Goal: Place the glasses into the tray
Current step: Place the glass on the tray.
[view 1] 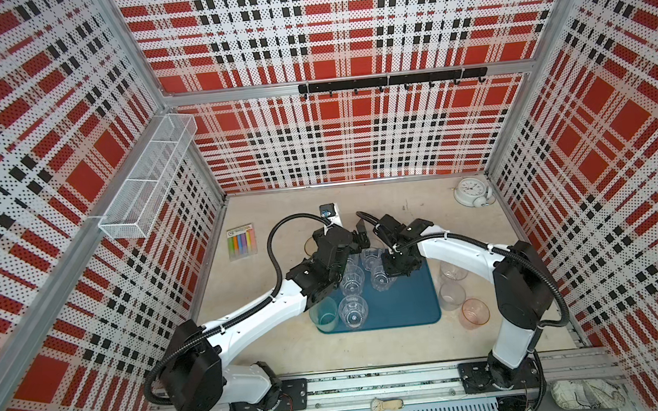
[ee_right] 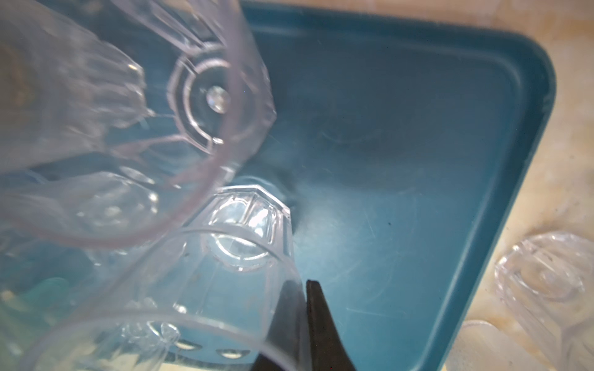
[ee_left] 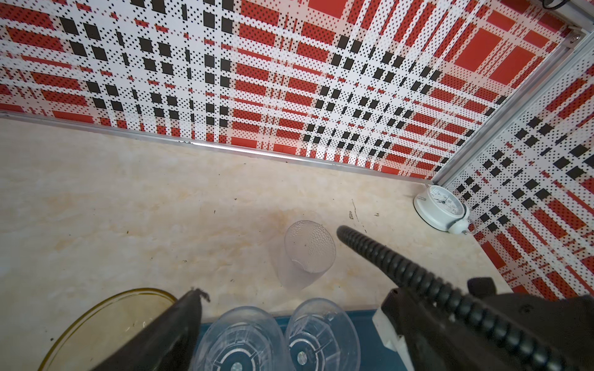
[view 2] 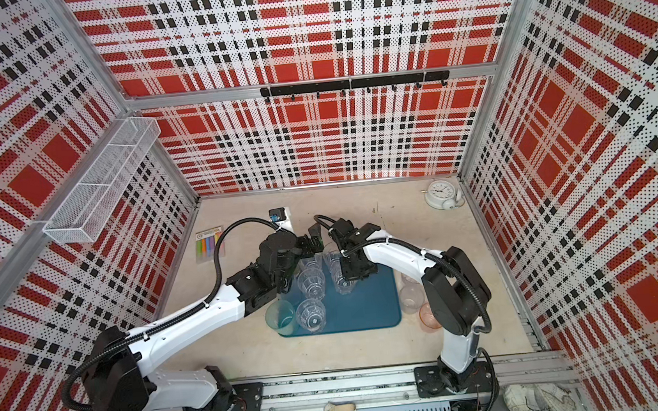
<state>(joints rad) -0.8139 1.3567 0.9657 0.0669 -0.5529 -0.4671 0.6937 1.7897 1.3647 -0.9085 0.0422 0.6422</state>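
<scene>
The right pincer (ee_right: 303, 286) is clamped on the wall of a clear glass (ee_right: 225, 289), one finger inside and one outside. It hangs low over the tray (ee_right: 418, 160), close beside another glass (ee_right: 205, 96); the left pincer (view 1: 357, 234) stands wide apart and empty near the tray's far edge. I judge it should lower the clear glass straight until the base sits flat, then open and lift straight up, so that neighbours are not pushed. Three glasses (view 1: 451, 295) wait on the bench (view 1: 372, 345) beside the tray, on the right arm's side.

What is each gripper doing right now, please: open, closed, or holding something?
Left gripper: jaws open, holding nothing.
Right gripper: jaws closed on the wall of a clear glass, pinching it at the rim.
</scene>
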